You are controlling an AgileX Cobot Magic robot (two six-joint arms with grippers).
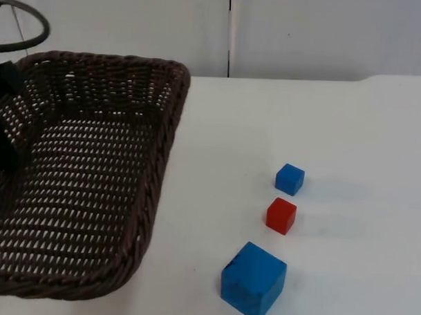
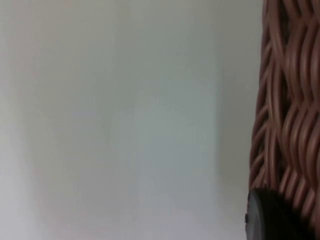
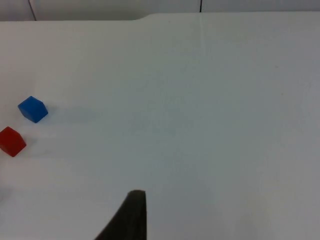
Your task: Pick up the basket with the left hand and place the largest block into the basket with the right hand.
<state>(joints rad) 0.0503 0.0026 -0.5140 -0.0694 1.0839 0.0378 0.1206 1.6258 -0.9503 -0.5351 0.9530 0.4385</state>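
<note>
The dark brown wicker basket (image 1: 92, 174) looms large at the left in the top view. My left gripper (image 1: 3, 122) is at its left rim, shut on the rim. The left wrist view has the woven basket wall (image 2: 290, 100) right beside a black fingertip (image 2: 272, 217), with the table blurred far below. The largest block, a big blue cube (image 1: 253, 281), rests on the table near the front edge, right of the basket. My right gripper (image 3: 127, 220) hovers over bare table, well away from the blocks.
A small blue block (image 1: 290, 179) and a small red block (image 1: 281, 215) sit in a row behind the big cube; they are also in the right wrist view, blue block (image 3: 33, 109), red block (image 3: 11, 141). The grey partition wall (image 1: 304, 36) closes the table's far edge.
</note>
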